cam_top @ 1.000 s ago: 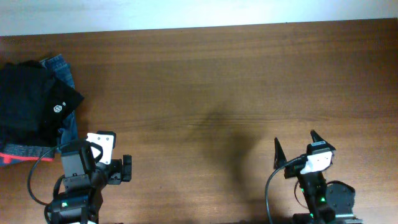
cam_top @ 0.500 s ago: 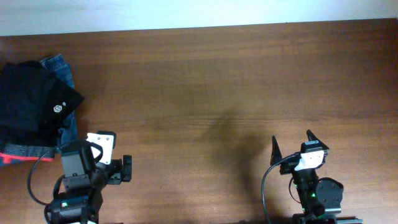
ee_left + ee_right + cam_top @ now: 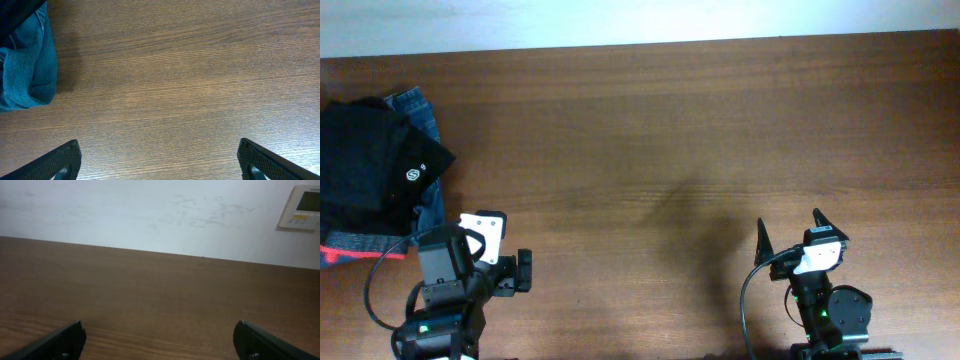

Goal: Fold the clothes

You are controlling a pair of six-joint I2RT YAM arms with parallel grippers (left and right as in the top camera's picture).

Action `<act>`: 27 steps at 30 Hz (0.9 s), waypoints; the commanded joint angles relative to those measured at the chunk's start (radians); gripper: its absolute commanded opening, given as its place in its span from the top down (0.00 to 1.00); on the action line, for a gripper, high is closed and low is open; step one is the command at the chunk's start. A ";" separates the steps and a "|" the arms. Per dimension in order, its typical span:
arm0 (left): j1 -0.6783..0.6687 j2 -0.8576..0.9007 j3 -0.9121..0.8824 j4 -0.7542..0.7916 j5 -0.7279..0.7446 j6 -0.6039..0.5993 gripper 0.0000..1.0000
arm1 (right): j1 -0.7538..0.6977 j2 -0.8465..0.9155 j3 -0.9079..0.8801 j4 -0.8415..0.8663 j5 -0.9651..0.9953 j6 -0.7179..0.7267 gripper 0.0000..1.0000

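A pile of clothes lies at the table's far left: a black garment (image 3: 365,165) with a white logo on top, blue jeans (image 3: 422,115) under it, and a red-striped piece (image 3: 345,248) at the front. The jeans also show in the left wrist view (image 3: 27,65). My left gripper (image 3: 485,262) is open and empty near the front left, just right of the pile, and it shows over bare wood in the left wrist view (image 3: 160,160). My right gripper (image 3: 792,232) is open and empty at the front right, and its wrist view (image 3: 160,337) faces the far wall.
The wooden table (image 3: 670,130) ends at a white wall at the back. A wall control panel (image 3: 301,207) shows in the right wrist view.
The right arm moved down a little and slightly left, then held still. The left arm and the clothes have not moved.
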 commanded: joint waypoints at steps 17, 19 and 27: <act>0.000 -0.152 -0.011 -0.001 -0.042 0.010 0.00 | 0.006 -0.008 -0.005 -0.007 0.019 0.004 0.01; 0.000 -0.194 -0.030 -0.001 -0.044 0.009 0.01 | 0.006 -0.008 -0.005 -0.007 0.019 0.004 0.01; -0.003 -0.404 -0.235 0.166 0.072 0.008 0.01 | 0.006 -0.008 -0.005 -0.007 0.019 0.004 0.01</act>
